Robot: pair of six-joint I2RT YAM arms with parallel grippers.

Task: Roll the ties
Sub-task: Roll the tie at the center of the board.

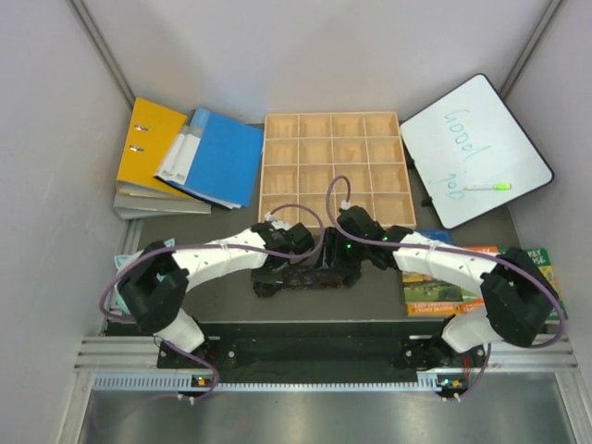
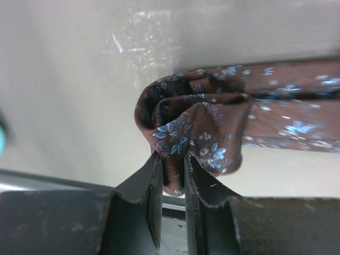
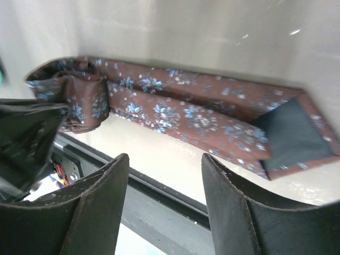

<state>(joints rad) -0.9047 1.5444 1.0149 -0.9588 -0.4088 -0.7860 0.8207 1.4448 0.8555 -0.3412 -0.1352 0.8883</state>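
Fabric of the brown speckled tie [image 2: 212, 106] is pinched tight in the left hand [image 2: 172, 162] at its partly rolled end, near the middle of the tabletop [image 1: 370, 296]. The right hand [image 3: 164, 170] stands wide, holding nothing, above the far edge of the tie's flat stretch.

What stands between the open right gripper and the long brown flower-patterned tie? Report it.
Nothing visible. The right gripper, fingers open, faces the flat stretch of the brown flower-patterned fabric tie with only table surface between. The left gripper pinches the rolled end off to the side, outside that path.
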